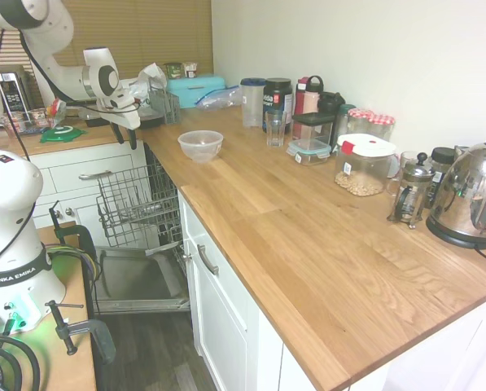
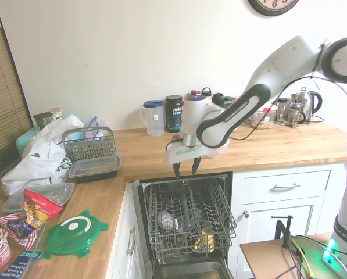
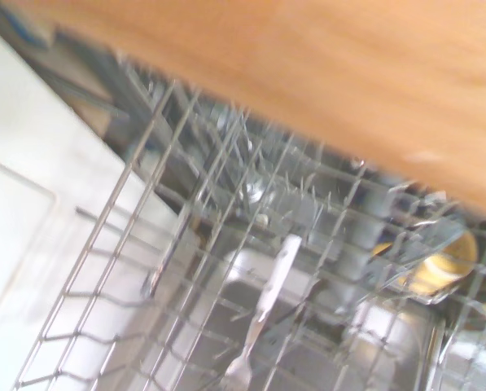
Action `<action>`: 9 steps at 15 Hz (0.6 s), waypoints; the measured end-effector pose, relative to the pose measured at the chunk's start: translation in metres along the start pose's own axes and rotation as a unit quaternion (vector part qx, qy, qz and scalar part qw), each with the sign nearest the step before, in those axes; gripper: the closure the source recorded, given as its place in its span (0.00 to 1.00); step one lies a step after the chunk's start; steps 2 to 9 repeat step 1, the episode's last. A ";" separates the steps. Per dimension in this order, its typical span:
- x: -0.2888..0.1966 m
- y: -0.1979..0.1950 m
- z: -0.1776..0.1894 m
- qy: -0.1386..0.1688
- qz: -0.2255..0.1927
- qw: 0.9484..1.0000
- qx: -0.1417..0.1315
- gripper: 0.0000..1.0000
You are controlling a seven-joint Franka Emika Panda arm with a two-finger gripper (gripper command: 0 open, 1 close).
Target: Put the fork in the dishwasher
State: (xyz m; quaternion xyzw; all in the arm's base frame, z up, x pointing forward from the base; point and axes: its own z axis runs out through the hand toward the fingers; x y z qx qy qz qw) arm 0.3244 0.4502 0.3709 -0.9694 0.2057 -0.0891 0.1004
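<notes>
In the wrist view the fork (image 3: 263, 314) lies on the rack (image 3: 145, 269) wires, tines toward the frame's lower edge, handle pointing up toward 1 o'clock. A yellowish cup (image 3: 438, 265) sits at about 3 o'clock from it.

In the second exterior view the dishwasher (image 2: 188, 224) stands open under the counter (image 2: 278, 148), its rack pulled out. A gold cup (image 2: 207, 238) rests at the rack's 5 o'clock corner. The gripper (image 2: 185, 169) hangs just above the rack's far edge, its jaws apart and holding nothing.

Beyond, at 11 o'clock from the gripper, a jug (image 2: 154, 118) and a black tub (image 2: 174, 113) stand by the wall.
</notes>
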 end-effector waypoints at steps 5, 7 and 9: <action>0.016 0.012 -0.017 0.005 0.015 1.000 0.014 0.00; 0.016 0.012 -0.017 0.005 0.015 1.000 0.014 0.00; 0.016 0.012 -0.017 0.005 0.015 1.000 0.014 0.00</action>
